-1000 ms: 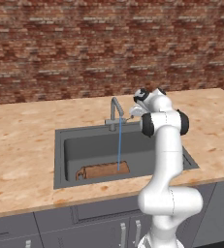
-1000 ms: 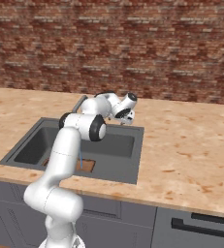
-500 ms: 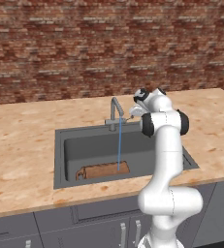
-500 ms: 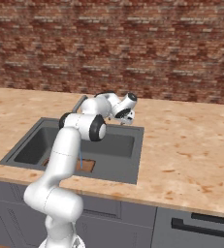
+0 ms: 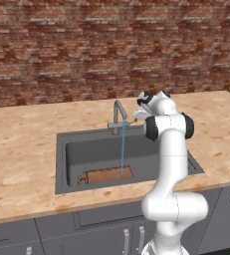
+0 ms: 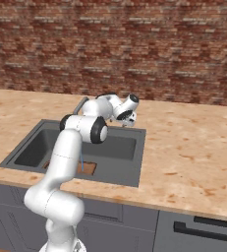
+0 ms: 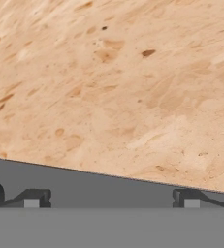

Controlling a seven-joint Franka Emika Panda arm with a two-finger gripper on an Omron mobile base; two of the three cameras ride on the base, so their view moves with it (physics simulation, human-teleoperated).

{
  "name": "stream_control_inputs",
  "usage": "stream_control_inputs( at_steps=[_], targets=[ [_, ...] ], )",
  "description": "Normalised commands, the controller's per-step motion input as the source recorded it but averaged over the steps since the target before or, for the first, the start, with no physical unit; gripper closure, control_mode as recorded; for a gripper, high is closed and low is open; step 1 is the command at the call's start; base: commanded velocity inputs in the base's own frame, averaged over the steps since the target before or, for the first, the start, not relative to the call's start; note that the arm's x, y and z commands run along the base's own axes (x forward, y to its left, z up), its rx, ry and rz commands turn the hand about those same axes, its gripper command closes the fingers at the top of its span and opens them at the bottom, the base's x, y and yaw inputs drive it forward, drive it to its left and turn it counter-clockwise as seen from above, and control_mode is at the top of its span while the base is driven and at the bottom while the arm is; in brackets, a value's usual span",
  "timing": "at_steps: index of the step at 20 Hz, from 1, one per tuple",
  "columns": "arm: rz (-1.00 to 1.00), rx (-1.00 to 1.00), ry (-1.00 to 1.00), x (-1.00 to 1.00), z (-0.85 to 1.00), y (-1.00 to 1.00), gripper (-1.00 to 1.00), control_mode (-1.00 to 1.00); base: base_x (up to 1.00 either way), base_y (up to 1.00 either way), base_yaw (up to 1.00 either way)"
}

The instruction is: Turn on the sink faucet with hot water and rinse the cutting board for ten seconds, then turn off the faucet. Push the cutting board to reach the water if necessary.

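**Ana:** Down in the sink [image 5: 66, 164], at about six o'clock of the basin in the left base view, lies the cutting board [image 5: 105, 175], flat on the floor against the front wall, handle end pointing to nine o'clock.

**Ben:** And the water [image 5: 122, 154] is running! A thin blue line drops from the spout of the sink faucet [image 5: 118, 113] and lands on the right-hand part of the board, near its three o'clock end.

**Ana:** So no push looks necessary; the stream already meets wood. Where's the tool?

**Ben:** The tool [image 5: 136, 115] hovers just beside the faucet, at its three o'clock, above the back rim. From the hand view you see two dark fingertips [image 7: 187, 198] set wide apart, nothing between them, looking down at the speckled worktop [image 7: 108, 82] and the grey sink edge.

**Ana:** Spread wide and carrying nothing, then. My read: this is the rinse wait, with the shut-off to come.

**Ben:** Agreed. The way to do it well is patience: keep the arm clear of the stream and the lever until the rinse time is up, so the flow isn't cut early.

**Ana:** And for the shut-off?

**Ben:** The lever is small and I can't make out its angle from here. I'd bring one finger against its side and sweep it gently, rather than trying to pinch it. A hard shove could slip off the slim metal.

**Ana:** From the right base view the arm hides most of the board, so I'd trust the left one.
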Motion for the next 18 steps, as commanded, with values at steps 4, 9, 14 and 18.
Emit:
stream_control_inputs(
  at_steps=[4, 9, 14, 18],
  targets=[
    [0.0, 0.0, 0.0, 0.0, 0.0, 0.0, -1.0, -1.0, 0.0, 0.0, 0.0],
    [0.0, 0.0, 0.0, 0.0, 0.0, 0.0, -1.0, -1.0, 0.0, 0.0, 0.0],
    [0.0, 0.0, 0.0, 0.0, 0.0, 0.0, -1.0, -1.0, 0.0, 0.0, 0.0],
    [0.0, 0.0, 0.0, 0.0, 0.0, 0.0, -1.0, -1.0, 0.0, 0.0, 0.0]
  ],
)
